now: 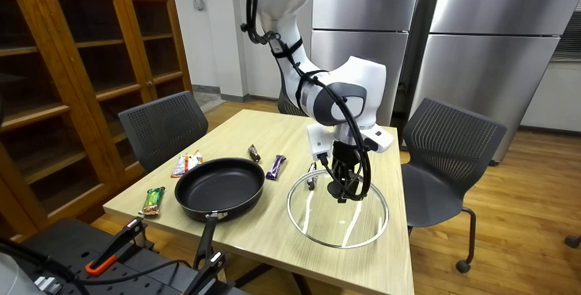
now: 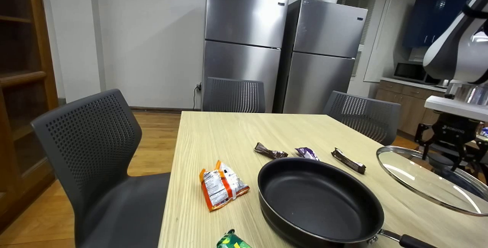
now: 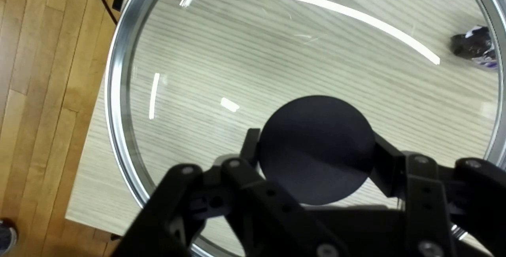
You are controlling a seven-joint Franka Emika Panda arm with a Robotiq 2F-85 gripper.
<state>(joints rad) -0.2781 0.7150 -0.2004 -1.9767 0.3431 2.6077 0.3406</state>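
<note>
My claw (image 3: 316,150) pinches the black knob (image 3: 316,130) of the glass lid (image 3: 245,63), which is right under it. I'd squeeze firmly from both sides and move slowly, holding the lid flat so it can't slip.

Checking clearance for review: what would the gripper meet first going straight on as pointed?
Probably the table: the gripper points down holding the lid, which would touch first; any gap is unclear.

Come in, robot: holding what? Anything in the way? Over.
Tool clamped on knob of glass lid. Lid apart from frying pan. Wrapped bar near lid's rim, possible obstacle.
</note>
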